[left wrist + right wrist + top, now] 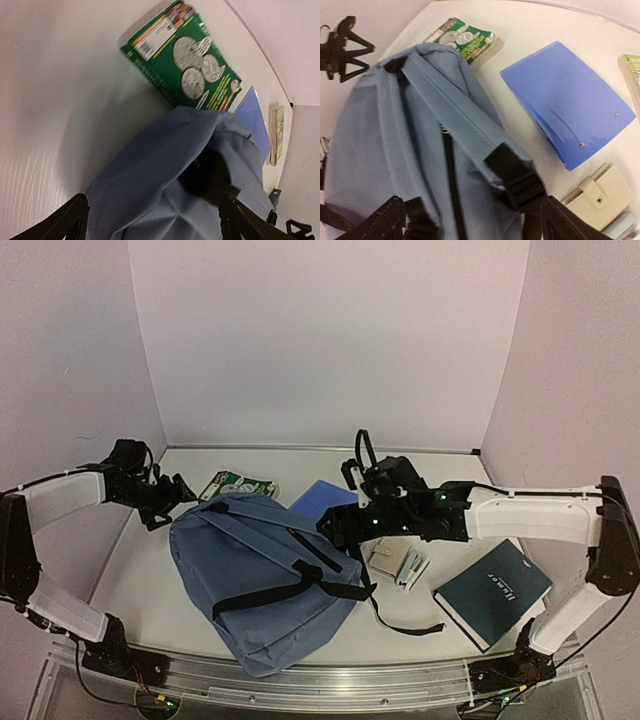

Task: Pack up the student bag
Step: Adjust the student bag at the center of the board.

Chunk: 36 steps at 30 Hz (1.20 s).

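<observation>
Soft even light — my left-wrist view blurry; student bag (150,170) throws faint shadow at 9 o'clock.

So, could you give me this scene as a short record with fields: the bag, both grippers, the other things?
student bag: lying on the table, centre, black straps on top
left gripper: open, at the bag's far left end
right gripper: open, over the bag's right side
behind bag: green book, blue notebook
right of bag: beige case, stapler, dark book
</observation>
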Available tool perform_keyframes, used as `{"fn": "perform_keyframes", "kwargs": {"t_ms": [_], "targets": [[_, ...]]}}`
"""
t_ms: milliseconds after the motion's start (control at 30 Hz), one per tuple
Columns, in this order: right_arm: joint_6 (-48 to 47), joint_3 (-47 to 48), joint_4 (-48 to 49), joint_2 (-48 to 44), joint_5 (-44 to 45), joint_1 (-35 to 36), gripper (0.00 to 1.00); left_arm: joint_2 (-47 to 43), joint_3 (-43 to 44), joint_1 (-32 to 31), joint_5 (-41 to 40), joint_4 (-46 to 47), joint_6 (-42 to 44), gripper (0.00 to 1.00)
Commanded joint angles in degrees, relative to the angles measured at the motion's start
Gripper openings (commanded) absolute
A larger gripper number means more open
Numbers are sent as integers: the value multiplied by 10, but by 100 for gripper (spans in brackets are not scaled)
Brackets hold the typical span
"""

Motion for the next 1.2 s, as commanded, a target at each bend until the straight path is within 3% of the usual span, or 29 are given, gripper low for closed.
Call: {"fn": "perform_keyframes", "kwargs": {"t_ms": [0, 133, 267, 467, 567, 700, 767, 900, 1067, 1167], "targets": [[-130, 56, -22, 63, -85, -34, 94, -71, -64, 1, -1, -23, -58, 92], [-179, 83, -22, 109, -114, -48, 93, -108, -122, 1, 24, 1, -94, 93], [-210, 100, -22, 145, -127, -56, 81, -96, -156, 1, 73, 47, -114, 90], [-203, 116, -33, 130, -147, -58, 21, -50, -160, 1, 87, 92, -102, 50], [-198, 103, -33, 95, -144, -58, 5, -29, -150, 1, 60, 101, -78, 27], [-191, 105, -32, 86, -39, -59, 0, 7, -133, 1, 63, 120, -36, 5], [-189, 120, -31, 104, -23, -72, 0, 14, -130, 1, 68, 123, -14, 0], [-189, 163, -18, 152, -47, -118, 0, 3, -150, 1, 72, 142, 15, 0], [-189, 234, -8, 247, -169, -165, 0, -21, -177, 1, 73, 167, 27, 0], [-183, 258, -8, 305, -197, -172, 4, -25, -177, 1, 67, 167, 23, 0]]}}
